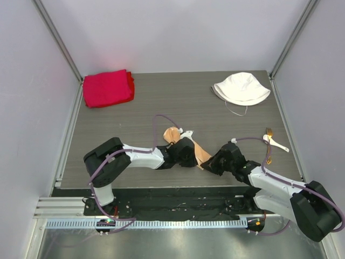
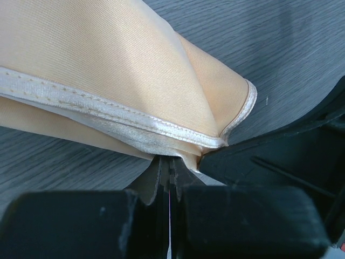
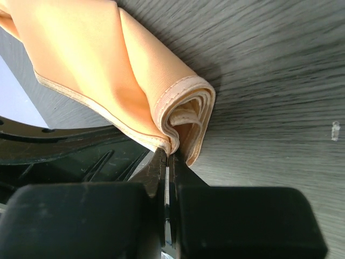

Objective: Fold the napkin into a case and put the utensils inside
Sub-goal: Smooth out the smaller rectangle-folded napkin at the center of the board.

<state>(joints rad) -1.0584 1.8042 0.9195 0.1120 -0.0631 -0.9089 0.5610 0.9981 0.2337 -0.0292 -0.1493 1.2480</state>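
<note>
My left gripper (image 2: 170,170) and right gripper (image 3: 167,164) were each clamped on a hemmed edge of the napkin (image 1: 173,134), bunched between them near-centre; soft and slippery, it seemed best gripped by hems.

Red cloth (image 1: 108,88) far-L corner, white hat (image 1: 241,88) far-R of table (image 1: 172,105).

The left gripper (image 1: 188,154) covers much of the napkin (image 1: 171,135); in both wrist views it runs past the top edge.

I get bright, even light; the napkin (image 2: 108,54) shows a soft sheen, and my wrist views blur at the bottom.
</note>
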